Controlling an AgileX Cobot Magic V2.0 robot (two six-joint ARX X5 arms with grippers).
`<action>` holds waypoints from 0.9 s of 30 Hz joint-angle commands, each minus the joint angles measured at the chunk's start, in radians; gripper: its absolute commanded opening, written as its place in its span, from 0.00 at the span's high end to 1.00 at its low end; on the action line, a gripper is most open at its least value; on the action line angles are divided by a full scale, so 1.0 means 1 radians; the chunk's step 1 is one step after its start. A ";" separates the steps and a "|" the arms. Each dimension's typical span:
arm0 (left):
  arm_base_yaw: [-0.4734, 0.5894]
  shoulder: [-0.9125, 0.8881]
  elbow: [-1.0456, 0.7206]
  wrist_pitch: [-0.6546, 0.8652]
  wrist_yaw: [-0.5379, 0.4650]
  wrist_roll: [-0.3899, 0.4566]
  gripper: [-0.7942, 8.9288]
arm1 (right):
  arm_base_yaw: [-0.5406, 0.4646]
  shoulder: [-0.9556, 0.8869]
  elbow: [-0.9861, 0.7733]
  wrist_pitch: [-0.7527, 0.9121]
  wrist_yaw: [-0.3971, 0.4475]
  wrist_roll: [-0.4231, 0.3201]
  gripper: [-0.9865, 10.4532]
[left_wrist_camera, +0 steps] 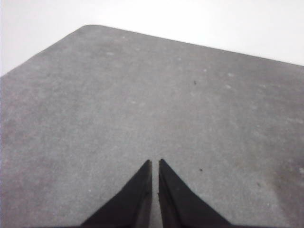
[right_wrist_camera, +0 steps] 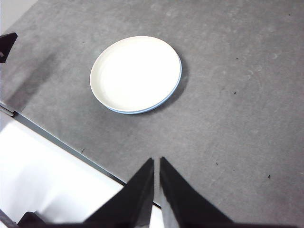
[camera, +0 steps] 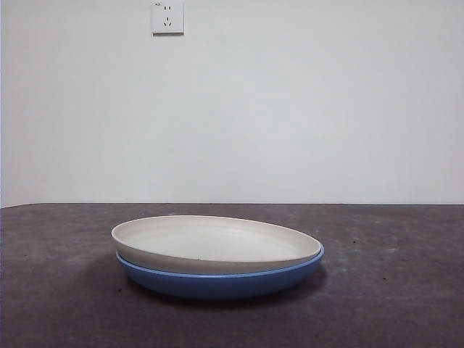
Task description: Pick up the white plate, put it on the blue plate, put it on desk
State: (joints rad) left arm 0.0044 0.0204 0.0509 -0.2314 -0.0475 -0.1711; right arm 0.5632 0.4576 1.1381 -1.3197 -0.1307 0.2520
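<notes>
The white plate lies stacked inside the blue plate on the desk, slightly tilted in the front view. In the right wrist view the white plate covers the blue plate, which shows only as a thin rim. My right gripper is shut and empty, high above the desk's edge, well away from the plates. My left gripper is shut and empty over bare desk; no plate shows in its view. Neither gripper shows in the front view.
A white wall with a socket stands behind the desk. The desk's edge runs close to the plates in the right wrist view, with a white floor beyond. A dark tip shows at that view's side.
</notes>
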 commanded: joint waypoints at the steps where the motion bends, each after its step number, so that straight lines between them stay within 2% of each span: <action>1: 0.002 -0.017 -0.021 -0.003 -0.002 0.002 0.89 | 0.009 0.003 0.008 0.010 0.001 0.010 0.90; 5: 0.002 -0.018 -0.040 0.045 -0.002 0.001 0.89 | 0.009 0.003 0.008 0.010 0.001 0.010 0.90; 27: 0.002 -0.017 -0.039 0.045 -0.002 0.001 0.89 | 0.009 0.003 0.008 0.010 0.001 0.010 0.90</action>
State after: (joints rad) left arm 0.0044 0.0048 0.0322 -0.1822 -0.0479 -0.1711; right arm 0.5632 0.4576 1.1381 -1.3201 -0.1307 0.2520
